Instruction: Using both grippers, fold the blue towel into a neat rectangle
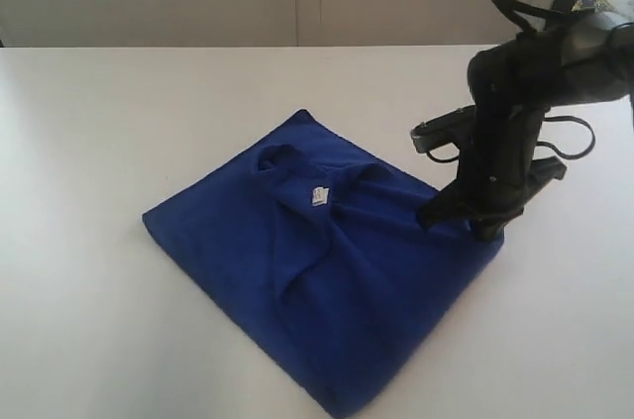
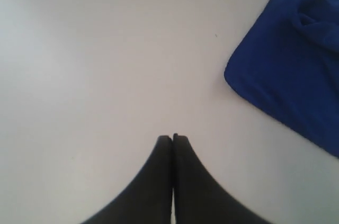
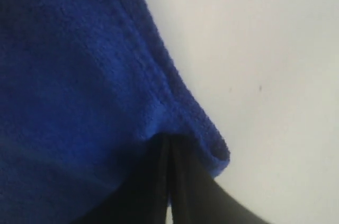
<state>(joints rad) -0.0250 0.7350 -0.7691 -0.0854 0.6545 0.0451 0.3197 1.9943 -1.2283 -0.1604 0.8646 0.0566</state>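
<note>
Blue towel: a deep royal-blue plush cloth [image 1: 327, 280] lies flat on the surface in a rough four-sided shape. It is turned like a diamond, with one corner toward the far wall and one toward the near edge.
Towel top: it is not smooth. Rumpled ridges run through the middle, and a loose flap is bunched at the far side.
Tag: a small white fabric tag [image 1: 319, 195] faces up among those ridges, near the middle of the cloth.
Surface: a plain white tabletop [image 1: 119, 102], with the towel near its centre in the exterior view.
Right arm: a bulky black jointed arm [image 1: 515, 92] reaches down from the right to the towel's right-hand corner.
Right jaws: pressed together, the black fingers [image 3: 196, 197] meet the towel's thick hemmed edge, and the cloth puckers at the tips. I cannot tell whether any cloth is pinched between them.
Left jaws: closed tight, the two black fingers [image 2: 153, 181] touch along their length. They hang over bare surface, holding nothing, well apart from the towel's corner.
</note>
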